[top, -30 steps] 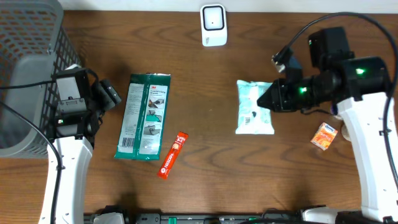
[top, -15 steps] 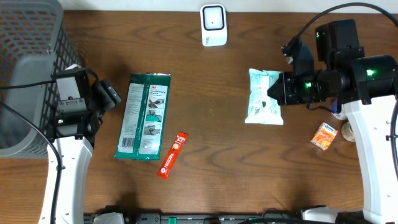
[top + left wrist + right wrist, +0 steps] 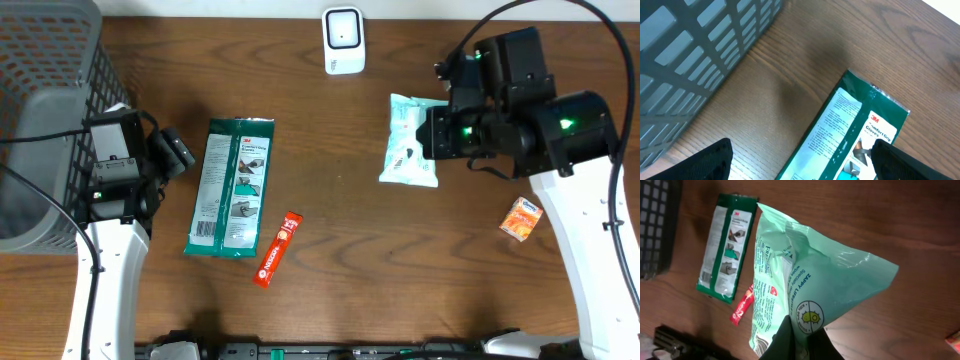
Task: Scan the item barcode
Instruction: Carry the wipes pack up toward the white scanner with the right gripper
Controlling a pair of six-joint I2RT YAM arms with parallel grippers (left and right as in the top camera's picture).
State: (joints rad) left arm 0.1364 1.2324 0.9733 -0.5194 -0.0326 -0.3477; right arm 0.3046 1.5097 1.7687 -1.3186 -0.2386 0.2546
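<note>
Brown wood-grain surface point(image 3: 400, 290), seen from overhead and described from the near edge outward. Nearest, we note a red sachet point(image 3: 277, 249) lying flat, just beside the lower right corner of a dark green glove pack point(image 3: 232, 187). At the near right lies a small orange packet point(image 3: 522, 218), well apart from both.

Further out, the left fingers point(image 3: 705, 162) stand wide apart and hold nothing. In the left wrist view we see them above the bare surface and the top end of the glove pack, with a grey mesh basket point(image 3: 40, 60) to the left.

On the right side, the right fingers point(image 3: 785, 342) are clamped on one edge of the mint-green pouch point(image 3: 410, 150), the task's item. In the right wrist view the pouch appears held clear of the surface, crumpled, its printed face toward the camera.

From overhead, the pouch lies to the right of the white scanner point(image 3: 342, 40) and nearer than it. The scanner stands at the far edge, and the two are apart. Whether a barcode faces the scanner we cannot tell.
</note>
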